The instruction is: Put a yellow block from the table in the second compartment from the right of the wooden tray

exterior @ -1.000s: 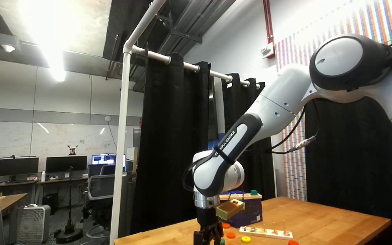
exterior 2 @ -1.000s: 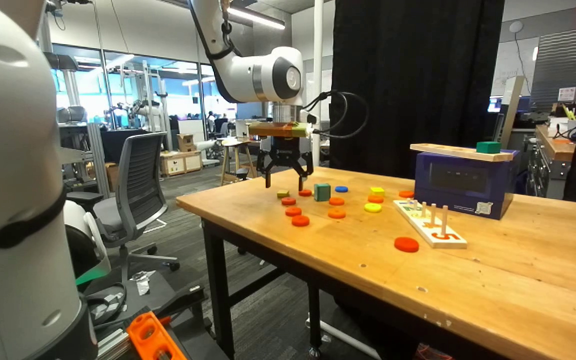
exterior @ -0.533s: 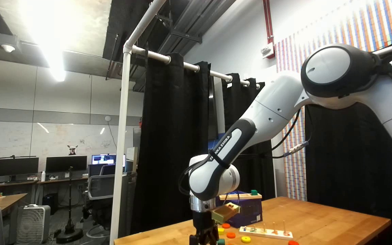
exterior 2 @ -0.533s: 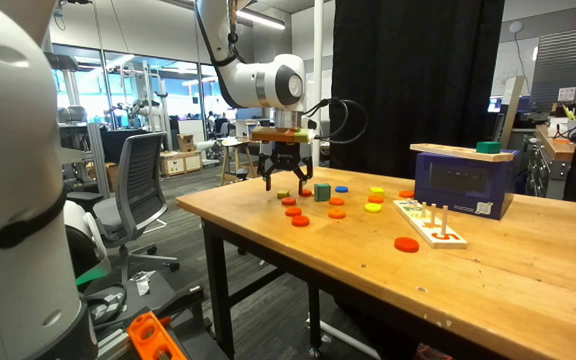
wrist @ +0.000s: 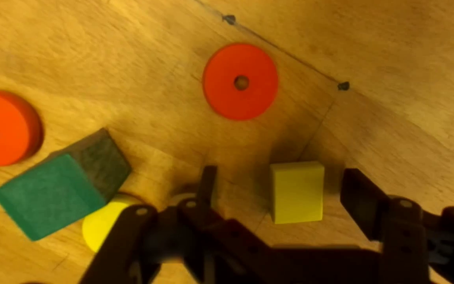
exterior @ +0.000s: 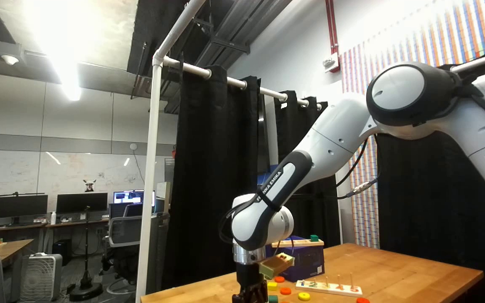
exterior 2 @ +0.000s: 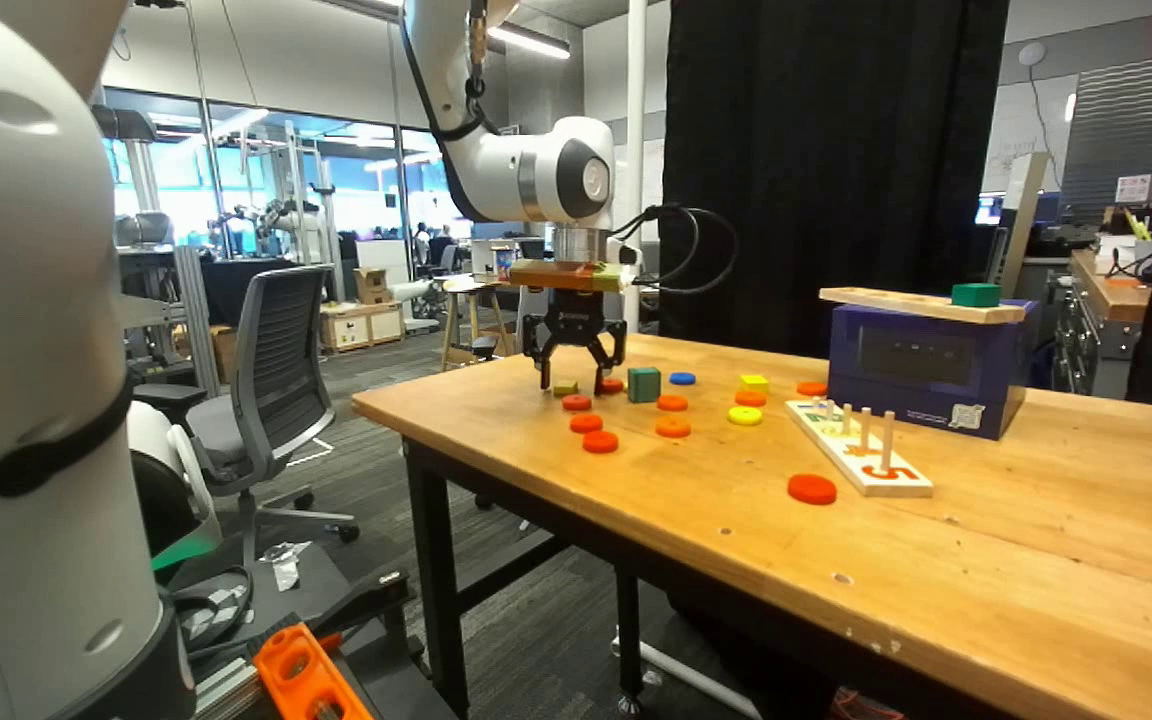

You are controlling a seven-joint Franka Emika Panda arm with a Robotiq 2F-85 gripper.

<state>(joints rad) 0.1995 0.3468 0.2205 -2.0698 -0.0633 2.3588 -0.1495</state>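
A yellow block point(wrist: 298, 193) lies on the table point(exterior 2: 1036, 530) between my gripper's open fingers point(wrist: 279, 173) in the wrist view. It is nearer the right finger and touches neither. In an exterior view the fingers point(exterior 2: 572, 388) stand low over the table around this darker-looking yellow block point(exterior 2: 565, 388). Another yellow block point(exterior 2: 754, 383) lies on the table nearer the dark blue box. The wooden tray point(exterior 2: 896, 301) rests on that box, with a green block point(exterior 2: 976, 294) at one end. Its compartments are hard to make out. The fingertips are cut off in an exterior view point(exterior: 249, 296).
The dark blue box point(exterior 2: 996, 370) stands at the back. A numbered peg board point(exterior 2: 851, 450) lies before it. A green block point(exterior 2: 644, 384) stands near the gripper, with a yellow piece point(wrist: 103, 221) beside it. Several red and orange discs, a yellow disc point(exterior 2: 745, 415) and a blue disc point(exterior 2: 682, 378) lie around.
The arm has lowered, bringing the open fingers down to either side of the yellow block. In an exterior view the gripper also shifted slightly left. The objects on the table have not moved.
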